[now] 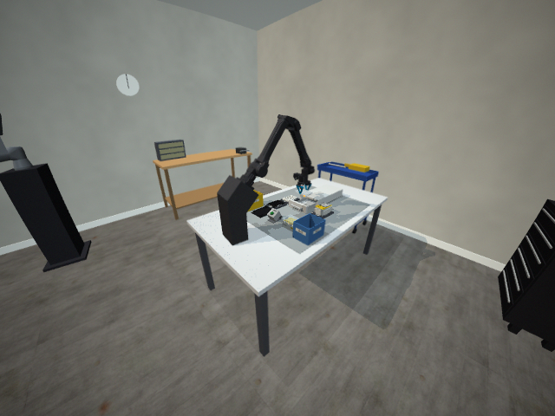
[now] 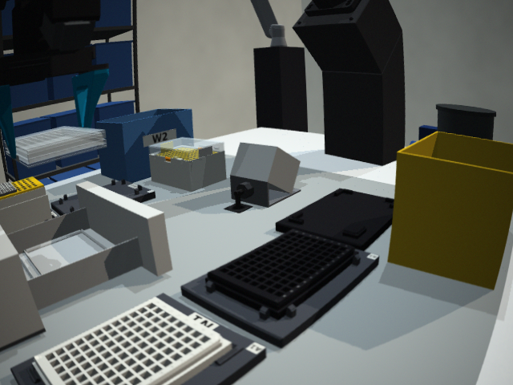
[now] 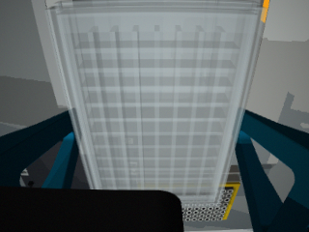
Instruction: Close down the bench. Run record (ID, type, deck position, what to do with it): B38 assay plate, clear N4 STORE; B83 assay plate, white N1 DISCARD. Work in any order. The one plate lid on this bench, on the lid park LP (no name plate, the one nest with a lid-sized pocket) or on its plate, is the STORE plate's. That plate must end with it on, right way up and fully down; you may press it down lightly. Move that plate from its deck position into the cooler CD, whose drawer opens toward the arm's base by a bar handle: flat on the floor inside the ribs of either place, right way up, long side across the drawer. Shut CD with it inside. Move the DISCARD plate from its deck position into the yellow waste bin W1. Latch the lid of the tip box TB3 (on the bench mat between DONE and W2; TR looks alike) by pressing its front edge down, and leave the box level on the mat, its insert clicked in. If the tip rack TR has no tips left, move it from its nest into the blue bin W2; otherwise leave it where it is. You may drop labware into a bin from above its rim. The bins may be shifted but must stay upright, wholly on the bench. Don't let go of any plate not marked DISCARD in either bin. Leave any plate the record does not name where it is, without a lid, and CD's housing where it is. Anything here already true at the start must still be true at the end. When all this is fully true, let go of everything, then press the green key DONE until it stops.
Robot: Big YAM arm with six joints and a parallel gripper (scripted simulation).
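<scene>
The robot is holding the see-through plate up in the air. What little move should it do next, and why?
Probably lower it toward the open cooler drawer. The end effector grips the clear plate in the air, near the drawer, which still has room on its floor.

Exterior view: gripper (image 2: 45, 99) holds plate (image 2: 58, 143) at 9 o'clock, above open drawer (image 2: 82, 244). Bin (image 2: 136, 136) behind tip box (image 2: 186, 165). Second bin (image 2: 447, 207) at 3 o'clock. Two plates (image 2: 132, 348) (image 2: 281, 269) at 6 o'clock.
</scene>
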